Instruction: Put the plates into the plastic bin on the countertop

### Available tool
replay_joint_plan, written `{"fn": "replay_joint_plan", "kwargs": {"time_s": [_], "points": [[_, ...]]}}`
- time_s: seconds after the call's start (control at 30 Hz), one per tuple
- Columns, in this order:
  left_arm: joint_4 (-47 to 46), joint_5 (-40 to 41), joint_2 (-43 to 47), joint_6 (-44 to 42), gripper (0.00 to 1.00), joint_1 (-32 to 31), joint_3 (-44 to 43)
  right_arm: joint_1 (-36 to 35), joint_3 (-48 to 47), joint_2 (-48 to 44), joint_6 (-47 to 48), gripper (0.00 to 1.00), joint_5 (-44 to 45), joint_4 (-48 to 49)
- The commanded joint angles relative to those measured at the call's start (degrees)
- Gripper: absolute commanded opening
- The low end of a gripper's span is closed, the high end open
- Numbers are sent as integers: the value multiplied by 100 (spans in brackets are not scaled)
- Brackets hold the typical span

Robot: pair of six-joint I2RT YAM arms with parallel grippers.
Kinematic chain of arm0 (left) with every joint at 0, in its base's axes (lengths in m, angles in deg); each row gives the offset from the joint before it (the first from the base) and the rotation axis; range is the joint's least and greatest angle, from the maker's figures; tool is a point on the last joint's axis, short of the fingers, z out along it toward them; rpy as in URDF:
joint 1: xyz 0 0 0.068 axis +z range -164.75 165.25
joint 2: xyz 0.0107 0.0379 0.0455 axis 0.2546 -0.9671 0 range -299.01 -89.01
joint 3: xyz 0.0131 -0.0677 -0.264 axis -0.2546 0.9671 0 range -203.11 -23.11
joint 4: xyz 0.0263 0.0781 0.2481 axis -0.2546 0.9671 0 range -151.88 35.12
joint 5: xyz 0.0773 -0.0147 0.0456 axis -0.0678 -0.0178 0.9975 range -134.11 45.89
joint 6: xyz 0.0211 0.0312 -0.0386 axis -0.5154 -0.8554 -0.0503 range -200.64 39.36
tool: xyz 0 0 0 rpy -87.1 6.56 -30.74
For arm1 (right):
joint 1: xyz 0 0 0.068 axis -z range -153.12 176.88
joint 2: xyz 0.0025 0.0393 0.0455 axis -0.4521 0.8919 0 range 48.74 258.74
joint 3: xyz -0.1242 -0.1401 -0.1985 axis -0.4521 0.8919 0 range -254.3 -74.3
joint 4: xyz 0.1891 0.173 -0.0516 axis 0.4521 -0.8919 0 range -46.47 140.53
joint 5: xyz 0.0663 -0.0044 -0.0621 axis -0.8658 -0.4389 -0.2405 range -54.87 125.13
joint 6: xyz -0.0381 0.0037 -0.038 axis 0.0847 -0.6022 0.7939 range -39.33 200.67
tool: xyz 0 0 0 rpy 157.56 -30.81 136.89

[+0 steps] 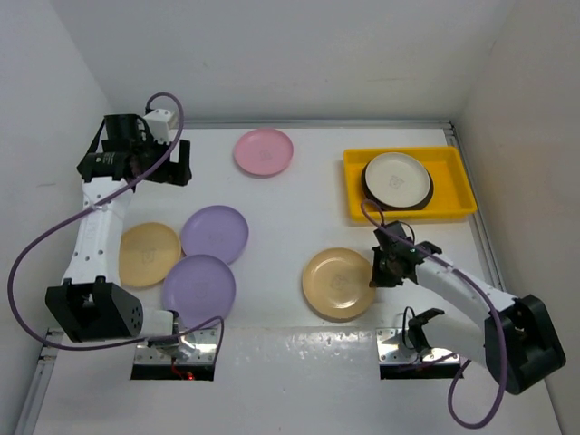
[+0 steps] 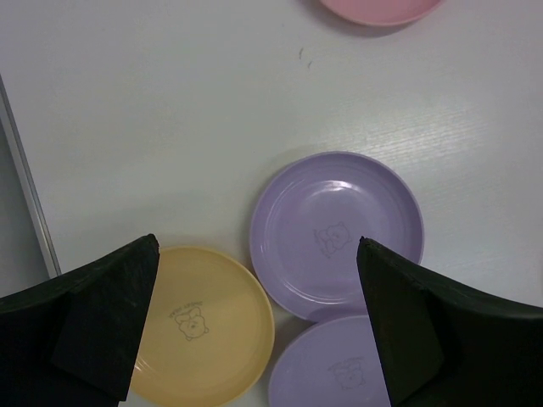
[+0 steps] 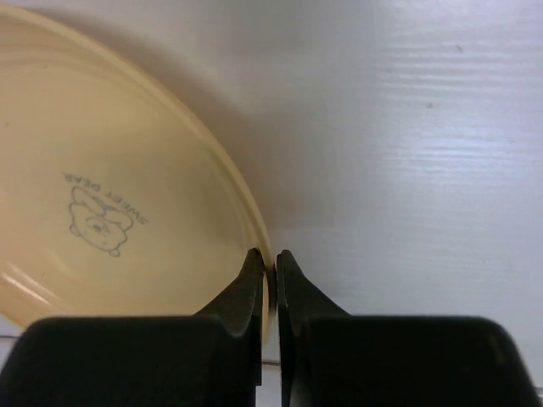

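My right gripper (image 1: 379,270) is shut on the right rim of a tan-yellow plate (image 1: 337,283) near the table's front middle; the wrist view shows its jaws pinching the rim of that plate (image 3: 110,195). The yellow plastic bin (image 1: 458,186) at the back right holds a cream plate (image 1: 396,178) on top of a dark-rimmed one. My left gripper (image 1: 149,168) is open and empty, high at the back left. Below it lie a second tan-yellow plate (image 2: 199,326) and two lilac plates (image 2: 335,229) (image 2: 335,369). A pink plate (image 1: 264,150) lies at the back middle.
White walls enclose the white countertop (image 1: 299,208) on the left, back and right. A metal rail (image 2: 25,182) runs along the left edge. Cables loop from both arms over the table's sides.
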Motion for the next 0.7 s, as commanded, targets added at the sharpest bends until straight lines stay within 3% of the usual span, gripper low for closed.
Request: {"fn": "replay_joint_plan", "kwargs": {"time_s": [0.0,0.17,0.27,0.3,0.37,0.4,0.5,0.67], "points": [[-172,-134,257,3,100,130,14,-431,-262,-313,475,0,37,156],[-224,-186,187,3,100,191,-3,-425,-1274,-622,909,0,-818,532],[-224,-186,29,3,100,244,-126,426,-2143,-386,682,0,-916,929],[-224,-186,-59,3,100,244,-179,1098,-2442,76,638,0,-707,877],[-224,-134,-147,-49,100,244,-231,1568,-2918,657,462,0,-321,640],[-224,-134,-200,-49,100,244,-232,2232,-3241,1070,409,0,-135,482],[-224,-134,-393,-49,100,297,-363,3000,-3988,1959,320,0,-45,366],[-224,-212,-815,-49,100,349,-434,3407,-4519,2858,549,0,-256,436]]}}
